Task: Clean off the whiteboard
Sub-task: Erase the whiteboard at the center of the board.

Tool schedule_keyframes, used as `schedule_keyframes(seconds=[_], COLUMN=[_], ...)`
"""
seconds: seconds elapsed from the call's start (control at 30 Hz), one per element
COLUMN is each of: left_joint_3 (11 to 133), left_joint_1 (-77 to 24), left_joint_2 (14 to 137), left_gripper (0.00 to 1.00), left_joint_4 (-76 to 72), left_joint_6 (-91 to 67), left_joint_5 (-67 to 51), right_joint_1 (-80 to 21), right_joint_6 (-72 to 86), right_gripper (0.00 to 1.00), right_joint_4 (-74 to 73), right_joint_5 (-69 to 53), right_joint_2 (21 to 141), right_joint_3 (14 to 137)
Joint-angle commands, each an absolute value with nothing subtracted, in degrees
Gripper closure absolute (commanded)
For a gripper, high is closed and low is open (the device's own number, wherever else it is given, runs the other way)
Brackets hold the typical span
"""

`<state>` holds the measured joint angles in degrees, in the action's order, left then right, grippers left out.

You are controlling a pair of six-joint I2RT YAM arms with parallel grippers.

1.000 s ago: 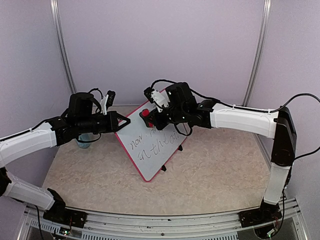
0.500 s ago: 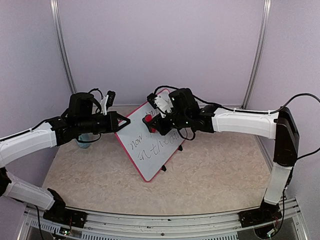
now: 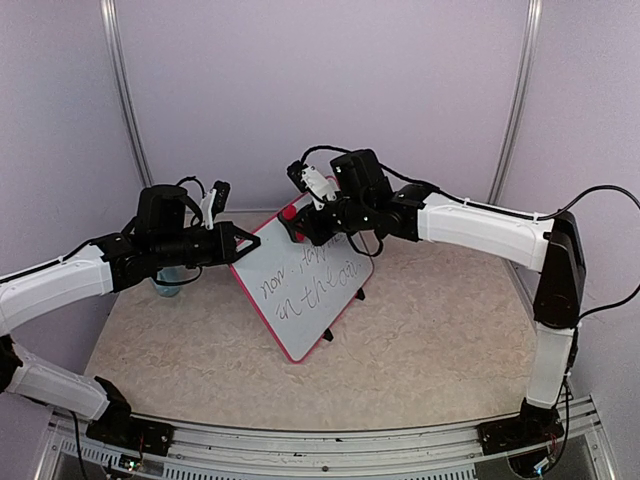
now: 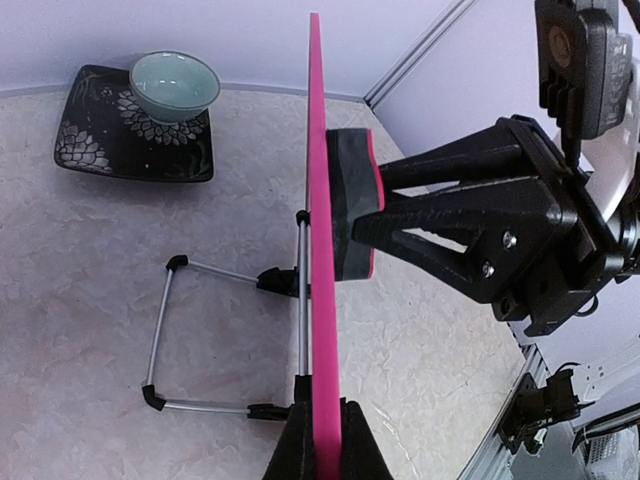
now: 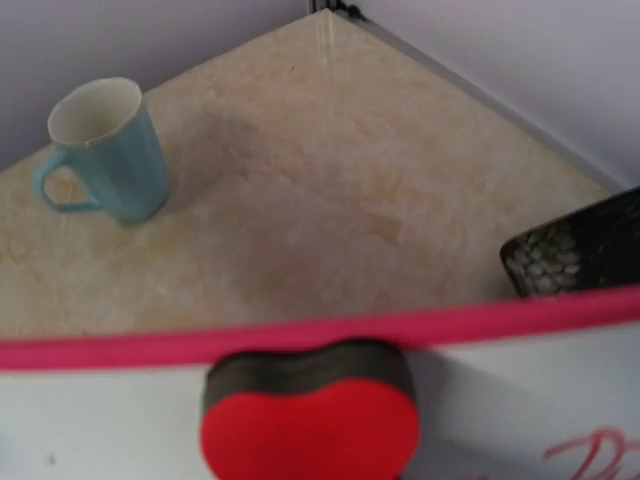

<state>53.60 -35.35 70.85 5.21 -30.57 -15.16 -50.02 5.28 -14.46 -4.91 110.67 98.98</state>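
Note:
The whiteboard point(image 3: 300, 300), pink-framed, stands tilted on the table with dark handwriting point(image 3: 312, 285) across its middle. My left gripper point(image 3: 246, 243) is shut on the board's left edge; in the left wrist view the board shows edge-on as a pink strip point(image 4: 320, 250) between the black pads point(image 4: 290, 450). My right gripper point(image 3: 298, 224) is shut on a red eraser point(image 3: 290, 216) with a dark felt side. The eraser point(image 4: 350, 205) presses flat against the board's face near the top edge. In the right wrist view the eraser point(image 5: 310, 430) sits just under the pink frame point(image 5: 480, 322); my own fingers are hidden there.
A teal mug point(image 5: 105, 150) point(image 3: 168, 282) stands on the table behind the board, by my left arm. A pale bowl point(image 4: 175, 85) rests on a black patterned plate point(image 4: 100, 150) at the far side. A wire stand point(image 4: 160, 335) props the board from behind.
The right gripper slid the eraser down the board's upper part, then back up to the top edge. The left gripper kept its hold and did not move.

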Motion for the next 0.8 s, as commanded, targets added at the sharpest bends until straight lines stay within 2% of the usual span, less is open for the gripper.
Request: schedule_keyframes(seconds=[0.0, 0.4, 0.53, 0.77], left_joint_3=[53.9, 53.7, 53.6, 53.1], left_joint_1=[-37.0, -36.7, -36.7, -36.8], left_joint_2=[68.9, 68.8, 68.9, 68.9], left_gripper=[1.0, 1.0, 1.0, 1.0], left_joint_4=[3.6, 3.3, 3.2, 3.0], left_joint_6=[-31.1, -30.8, -30.9, -31.1], left_joint_5=[-20.8, -21.2, -21.2, -21.4], right_joint_1=[-49.5, -49.4, -49.4, -48.8], right_joint_6=[4.4, 5.3, 5.2, 4.3], right_gripper=[1.0, 1.0, 1.0, 1.0], right_joint_4=[-15.4, -10.8, -11.0, -13.5], right_joint_5=[-4.1, -5.3, -5.1, -4.0], right_joint_2=[113.4, 108.3, 108.3, 111.2], right_joint_3=[102.5, 84.9, 85.8, 97.3])
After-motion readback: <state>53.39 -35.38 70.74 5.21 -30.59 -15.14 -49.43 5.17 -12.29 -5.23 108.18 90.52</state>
